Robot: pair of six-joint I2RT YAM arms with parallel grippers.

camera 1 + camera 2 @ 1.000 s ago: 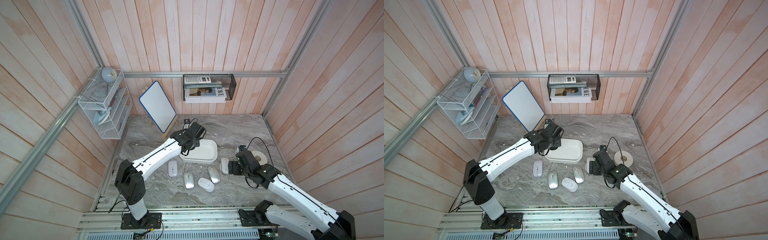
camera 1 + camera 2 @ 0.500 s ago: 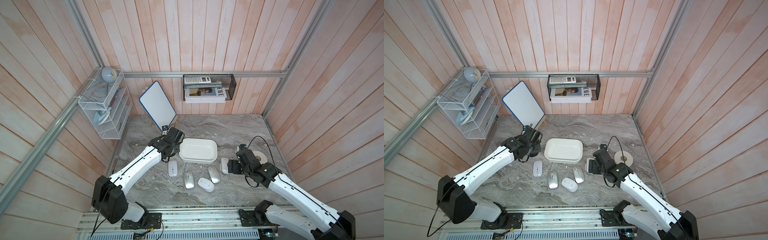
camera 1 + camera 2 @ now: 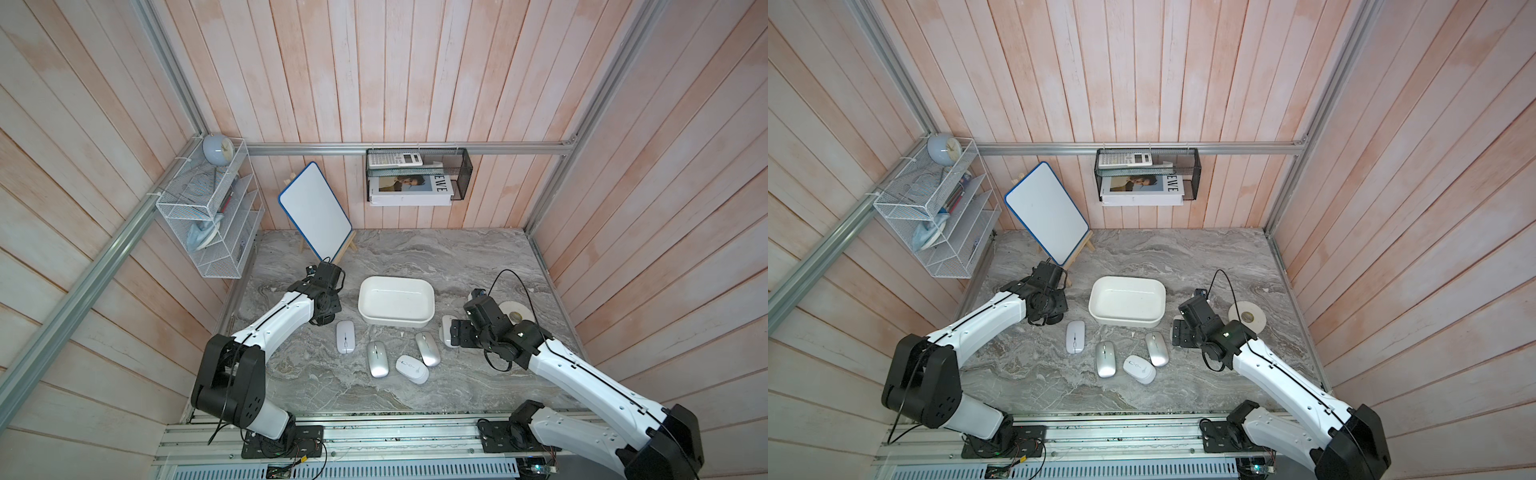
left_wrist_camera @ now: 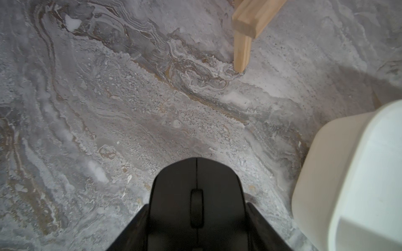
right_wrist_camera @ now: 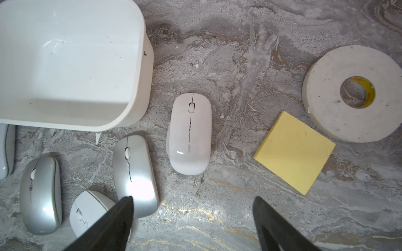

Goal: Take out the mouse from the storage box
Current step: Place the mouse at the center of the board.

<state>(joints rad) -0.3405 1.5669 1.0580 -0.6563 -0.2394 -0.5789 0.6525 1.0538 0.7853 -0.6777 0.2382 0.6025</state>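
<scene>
holding the black mouse (image 4: 195, 178) between the fingers (image 4: 134, 228) of my left gripper (image 4: 196, 206): both fingers sit against its flanks at a middling spread. only its front half and scroll wheel show in the left wrist view; its rear is cut off by the frame. i cannot tell whether it touches the bench (image 3: 415, 257) or hangs just above it. it is outside the storage box (image 3: 397, 280), just beside the box's left end wall, on the side toward the bench's left edge. in both top views my wrist hides most of the mouse and the fingers.

the storage box stands near mid-bench. the right wrist view shows a white floor with a few dark specks, and part of the box is cut off there.

my right gripper (image 5: 193, 217) is spread wide and grips nothing; only the two fingertips enter the frame. it hangs over a white mouse (image 5: 189, 134) lying between the box's right end and a yellow sticky pad (image 5: 295, 152). in both top views that arm covers most of this mouse. a tape roll (image 5: 352, 93) lies toward the right edge, partly cut off.

loose mice (image 3: 377, 359) lie between the box and the front edge; one is a mere sliver in the right wrist view. a wooden easel leg (image 4: 241, 52) shows in part.
</scene>
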